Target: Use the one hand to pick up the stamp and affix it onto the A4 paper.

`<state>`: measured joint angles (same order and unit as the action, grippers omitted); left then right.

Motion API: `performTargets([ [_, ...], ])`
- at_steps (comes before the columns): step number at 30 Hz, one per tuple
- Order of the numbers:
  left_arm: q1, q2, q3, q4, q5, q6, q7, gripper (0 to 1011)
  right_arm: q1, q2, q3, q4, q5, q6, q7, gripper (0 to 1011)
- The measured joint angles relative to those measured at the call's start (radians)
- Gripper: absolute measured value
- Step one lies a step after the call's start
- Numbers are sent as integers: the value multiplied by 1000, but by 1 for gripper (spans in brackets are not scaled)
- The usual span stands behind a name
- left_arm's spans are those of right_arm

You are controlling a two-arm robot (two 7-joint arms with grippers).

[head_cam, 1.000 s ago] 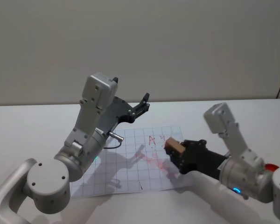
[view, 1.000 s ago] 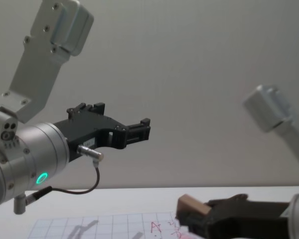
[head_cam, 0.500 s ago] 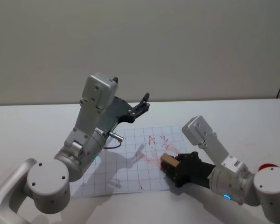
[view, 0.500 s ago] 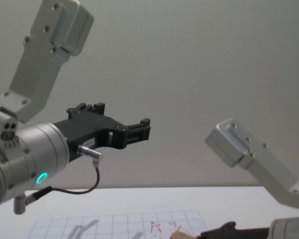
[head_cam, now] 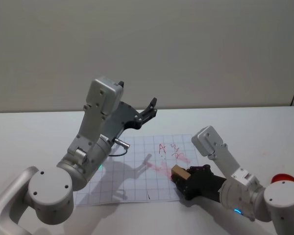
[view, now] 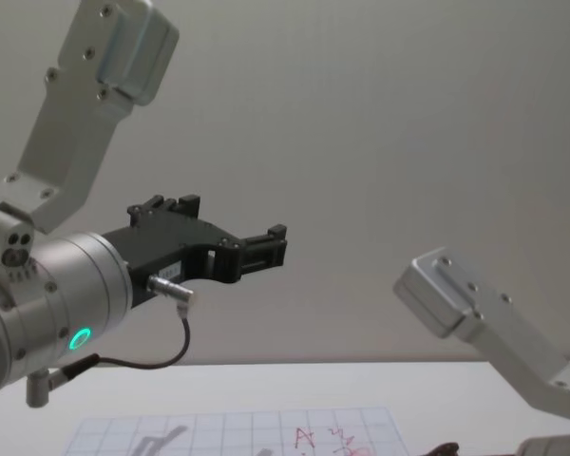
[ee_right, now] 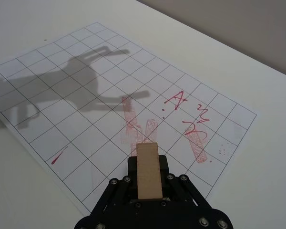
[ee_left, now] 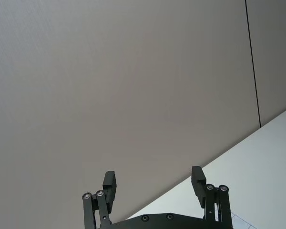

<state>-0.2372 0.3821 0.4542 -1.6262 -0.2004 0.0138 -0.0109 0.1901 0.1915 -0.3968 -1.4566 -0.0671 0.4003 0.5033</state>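
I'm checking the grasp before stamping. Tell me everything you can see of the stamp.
The stamp is a plain tan, wood-like rectangular block, clamped in the black right gripper. It juts forward low over the A4 paper, by the pinkish-red smears; whether it touches the sheet cannot be told.

White table (head_cam: 29, 132), grey wall (head_cam: 186, 49)

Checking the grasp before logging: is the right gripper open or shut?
Shut on the stamp: the right gripper clamps the wooden block from both sides, over the paper.
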Motion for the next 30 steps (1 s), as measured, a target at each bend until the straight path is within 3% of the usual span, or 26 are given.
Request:
performTargets([
  [16,0,0,0,0,0,0,0,1001,2,-10,16,-30,102,-18,-66,220],
  [23,0,0,0,0,0,0,0,1001,8,-7,45,-87,178,-38,-112,220],
  [30,0,0,0,0,0,0,0,1001,-6,28,93,-159,259,-43,-179,220],
])
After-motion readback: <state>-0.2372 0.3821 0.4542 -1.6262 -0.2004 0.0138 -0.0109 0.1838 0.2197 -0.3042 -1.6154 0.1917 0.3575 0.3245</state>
